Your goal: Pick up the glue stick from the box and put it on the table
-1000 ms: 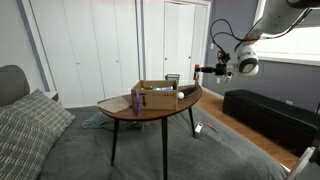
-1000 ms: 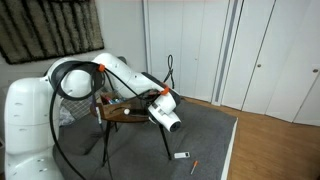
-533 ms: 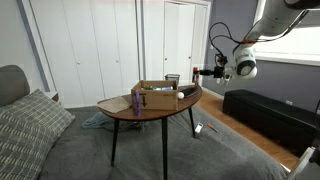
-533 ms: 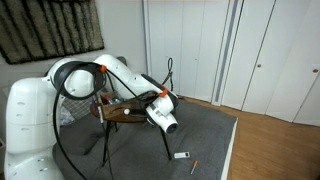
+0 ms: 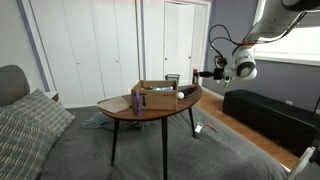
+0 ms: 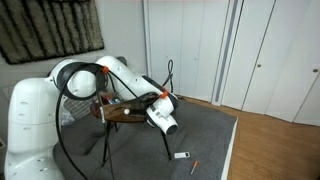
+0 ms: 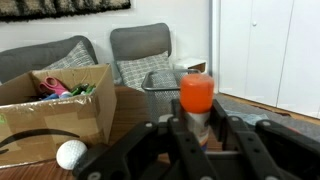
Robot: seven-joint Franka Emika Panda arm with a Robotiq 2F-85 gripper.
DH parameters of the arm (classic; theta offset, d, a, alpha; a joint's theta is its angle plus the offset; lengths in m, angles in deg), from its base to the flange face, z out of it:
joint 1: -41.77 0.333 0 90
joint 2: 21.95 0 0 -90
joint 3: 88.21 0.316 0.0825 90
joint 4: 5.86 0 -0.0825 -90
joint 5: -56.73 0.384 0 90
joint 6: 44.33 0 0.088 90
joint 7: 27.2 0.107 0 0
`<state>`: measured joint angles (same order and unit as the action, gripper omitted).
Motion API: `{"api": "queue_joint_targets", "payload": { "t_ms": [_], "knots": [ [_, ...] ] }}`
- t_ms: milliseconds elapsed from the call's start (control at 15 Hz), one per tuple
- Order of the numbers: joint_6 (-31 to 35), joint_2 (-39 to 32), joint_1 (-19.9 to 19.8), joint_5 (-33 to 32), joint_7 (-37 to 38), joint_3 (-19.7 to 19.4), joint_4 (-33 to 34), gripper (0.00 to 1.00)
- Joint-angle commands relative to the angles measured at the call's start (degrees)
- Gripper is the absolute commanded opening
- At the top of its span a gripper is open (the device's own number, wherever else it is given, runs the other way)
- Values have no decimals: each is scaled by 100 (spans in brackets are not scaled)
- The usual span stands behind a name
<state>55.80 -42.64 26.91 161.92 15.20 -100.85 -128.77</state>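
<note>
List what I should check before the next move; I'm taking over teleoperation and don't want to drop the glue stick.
1. Grip: ok, the glue stick stands between the fingers of the claw.
2. Stick out of the box: ok.
3. Claw above the table: only just; it hangs over the table's edge, higher than the box.
4. Bare wood for set-down: ok, in front of the box.
5. Path past the white ball beside the box: cannot tell.

Even soft indoor light, bright window (image 5: 300, 45) glare, faint shadows, low resolution, wrist view foreground blurred
</note>
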Motion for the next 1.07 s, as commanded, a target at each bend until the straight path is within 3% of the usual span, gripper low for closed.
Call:
{"api": "queue_joint_targets", "payload": {
  "t_ms": [0,1000],
  "knots": [
    [124,-131,13,146,-271,9,0,9],
    [61,-132,-112,261,-931,-21,-130,9]
  ]
}}
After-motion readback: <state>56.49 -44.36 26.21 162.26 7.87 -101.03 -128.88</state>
